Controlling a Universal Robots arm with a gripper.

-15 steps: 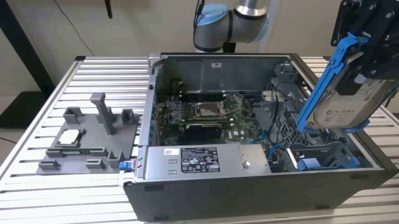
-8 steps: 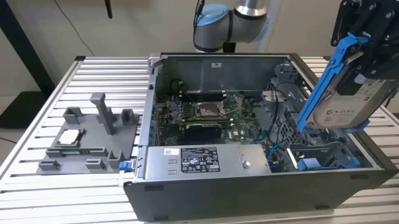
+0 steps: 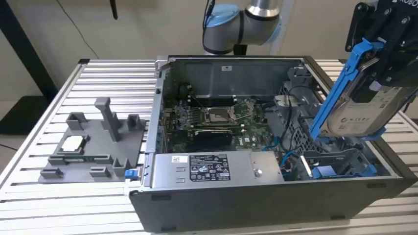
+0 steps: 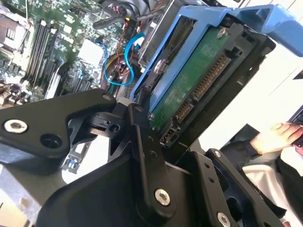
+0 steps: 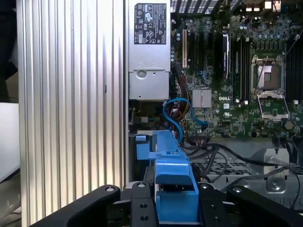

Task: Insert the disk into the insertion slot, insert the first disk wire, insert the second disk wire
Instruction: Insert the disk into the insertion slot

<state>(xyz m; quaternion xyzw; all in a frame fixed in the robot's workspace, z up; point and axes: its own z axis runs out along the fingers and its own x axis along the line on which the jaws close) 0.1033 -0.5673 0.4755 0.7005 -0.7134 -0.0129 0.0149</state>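
Exterior view: the arm's black metal gripper [image 3: 390, 58] was clamped on the disk [image 3: 362, 112], a silver-grey rectangular hard drive with a pale label clipped in a bright blue plastic carrier frame. It held the disk in the air above the end of the open dark-grey computer case [image 3: 261, 205] at the exterior view's right. The case lay on its side on a slatted aluminium table [image 3: 39, 196], near the table's edge at the exterior view's right.

The disk hung below the gripper with its long axis steep and tilted. Its upper end sat in the fingers and its lower end leaned toward the exterior view's left, clear of the case. The insertion slot [image 3: 333, 166], a grey bay with blue plastic fittings in the case's near corner, lay just under that lower end, apart from it and empty.

In the second wrist view, the disk's [image 4: 199, 80] green circuit-board face and its row of connector pins faced back toward the gripper [image 4: 156, 156], so the plain end appeared to point down at the bay. A person's hand [image 4: 277, 137] rested well apart, off the table.

In the first wrist view, the blue frame [image 5: 173, 189] sat between the black fingers, with a loose bright blue cable [image 5: 177, 116] coiled beside the green motherboard [image 5: 246, 109] and the grey power-supply box [image 5: 149, 71].
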